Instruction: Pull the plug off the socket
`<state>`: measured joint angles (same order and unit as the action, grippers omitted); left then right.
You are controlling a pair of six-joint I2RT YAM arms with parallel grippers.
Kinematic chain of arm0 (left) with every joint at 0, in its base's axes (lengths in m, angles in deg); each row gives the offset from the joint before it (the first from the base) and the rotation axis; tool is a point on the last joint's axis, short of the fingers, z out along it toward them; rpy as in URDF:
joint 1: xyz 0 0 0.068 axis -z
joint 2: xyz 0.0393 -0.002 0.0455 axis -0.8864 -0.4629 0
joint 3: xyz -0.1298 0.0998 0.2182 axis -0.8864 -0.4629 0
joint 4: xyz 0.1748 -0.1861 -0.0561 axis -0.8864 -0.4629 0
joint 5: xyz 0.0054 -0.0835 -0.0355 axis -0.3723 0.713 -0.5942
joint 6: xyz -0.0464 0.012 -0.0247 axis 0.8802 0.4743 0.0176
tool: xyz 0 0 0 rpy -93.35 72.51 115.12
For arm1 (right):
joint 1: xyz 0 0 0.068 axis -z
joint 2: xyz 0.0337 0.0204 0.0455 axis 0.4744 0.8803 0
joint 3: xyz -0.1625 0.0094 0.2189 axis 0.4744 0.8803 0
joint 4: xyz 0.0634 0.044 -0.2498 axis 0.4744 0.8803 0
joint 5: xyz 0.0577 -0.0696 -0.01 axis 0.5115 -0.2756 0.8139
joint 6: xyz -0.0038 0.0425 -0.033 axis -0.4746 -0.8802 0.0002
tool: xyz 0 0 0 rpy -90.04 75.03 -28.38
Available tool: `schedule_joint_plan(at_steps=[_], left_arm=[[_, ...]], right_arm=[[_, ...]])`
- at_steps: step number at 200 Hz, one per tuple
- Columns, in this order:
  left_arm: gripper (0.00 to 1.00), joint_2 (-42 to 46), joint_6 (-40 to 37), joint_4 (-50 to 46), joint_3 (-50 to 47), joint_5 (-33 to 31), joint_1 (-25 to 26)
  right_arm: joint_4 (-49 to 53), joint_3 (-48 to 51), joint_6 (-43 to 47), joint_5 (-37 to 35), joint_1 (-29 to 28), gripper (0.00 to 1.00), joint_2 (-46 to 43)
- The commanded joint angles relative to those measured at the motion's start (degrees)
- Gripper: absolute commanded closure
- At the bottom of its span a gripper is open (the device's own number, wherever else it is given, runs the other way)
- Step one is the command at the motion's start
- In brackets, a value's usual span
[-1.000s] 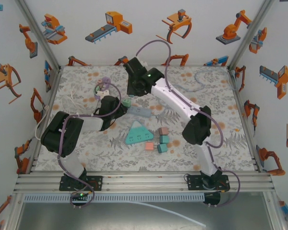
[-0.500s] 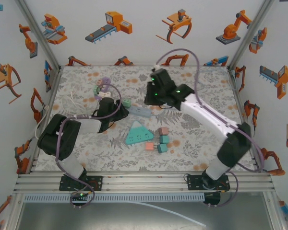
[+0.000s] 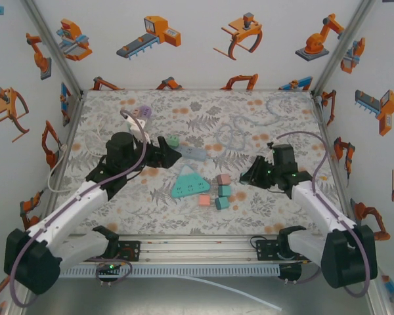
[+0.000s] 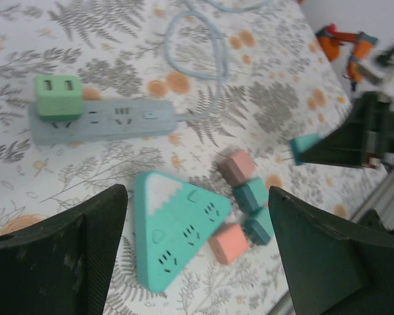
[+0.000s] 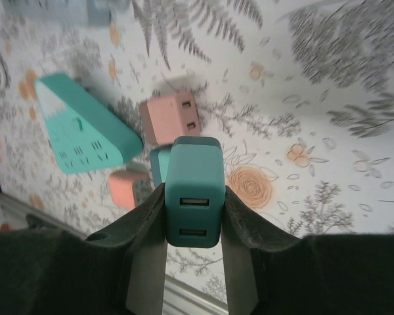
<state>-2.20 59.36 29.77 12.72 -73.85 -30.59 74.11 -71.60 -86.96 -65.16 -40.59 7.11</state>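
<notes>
Clamped across flat sides of teal plug [image 5: 194, 172]: right end effector [image 5: 194, 197], at 3 o'clock of triangular socket [image 3: 189, 184], well apart, above desk [image 3: 151, 210]. Spread wide, empty: left end effector [image 4: 197, 203]. Judged light, rigid, slick plastic; best gripped mid-body, squarely, clear of prongs.

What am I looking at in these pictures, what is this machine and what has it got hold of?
It's a robot: a left arm and a right arm bolted to the near edge of a flower-patterned table. The wide picture looks down from above; the other two come from a camera on each wrist. On the table lie a grey power strip with a green plug in it, a teal triangular socket block, and small pink and teal plugs beside it. The left pincer is open and holds nothing. The right pincer is clamped on a teal plug.
</notes>
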Motion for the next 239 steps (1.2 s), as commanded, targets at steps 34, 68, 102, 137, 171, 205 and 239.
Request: schedule_joint_plan(at_steps=[34,68,102,137,171,205,239], left_arm=[[0.02,8.40,-6.10,-9.12,-1.26,1.53,1.38],[0.03,9.79,-4.55,-9.67,-1.81,-3.27,1.39],[0.03,9.92,-3.07,-9.56,-2.10,-7.28,1.39],[0.03,9.27,1.25,-12.70,-1.73,-17.35,1.23],[0.03,7.72,6.09,-11.89,-2.99,-22.35,-0.37],[0.03,4.28,11.79,-6.13,-4.49,-21.84,-3.44],[0.02,-1.01,17.62,-1.90,-3.98,-20.70,-7.52]], right_arm=[[-18.00,4.68,-0.81,10.37,0.17,0.86,9.24],[-19.39,6.76,-0.36,8.29,0.14,0.65,11.06],[-15.84,7.20,0.51,4.24,0.21,0.47,9.14],[-6.63,3.03,2.52,-1.88,0.17,0.43,2.40],[-3.47,-5.26,8.52,-10.60,-1.85,0.40,-1.92],[-7.40,-17.30,20.43,-15.99,-10.93,0.40,6.93],[-10.18,-31.76,37.95,-12.69,-19.17,0.40,19.08]])
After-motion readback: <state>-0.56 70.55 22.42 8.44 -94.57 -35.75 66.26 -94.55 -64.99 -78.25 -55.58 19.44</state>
